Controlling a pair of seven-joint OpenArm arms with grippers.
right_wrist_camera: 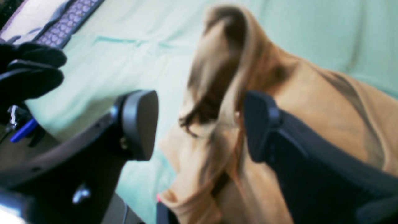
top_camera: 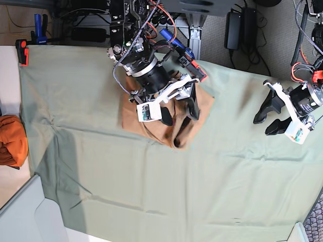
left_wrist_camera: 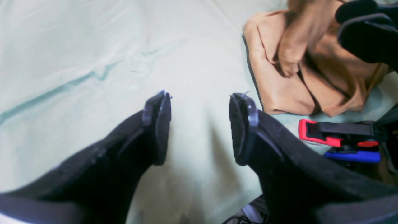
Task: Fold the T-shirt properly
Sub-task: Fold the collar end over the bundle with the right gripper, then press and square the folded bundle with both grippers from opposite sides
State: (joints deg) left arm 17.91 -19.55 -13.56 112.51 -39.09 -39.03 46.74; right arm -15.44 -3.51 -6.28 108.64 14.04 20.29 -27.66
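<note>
The crumpled tan T-shirt [top_camera: 144, 123] lies on the sage-green cloth [top_camera: 126, 186] over the bench. Directly above the T-shirt, the right gripper [top_camera: 179, 112] has its fingers spread. Well apart from the T-shirt, above bare cloth, the left gripper [top_camera: 263, 125] is spread too. Left of the T-shirt in the base view sits a bright-orange bunched cloth [top_camera: 12, 141].

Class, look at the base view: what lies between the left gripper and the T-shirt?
Only bare sage-green cloth lies between the left gripper and the T-shirt, as the base view shows.
</note>
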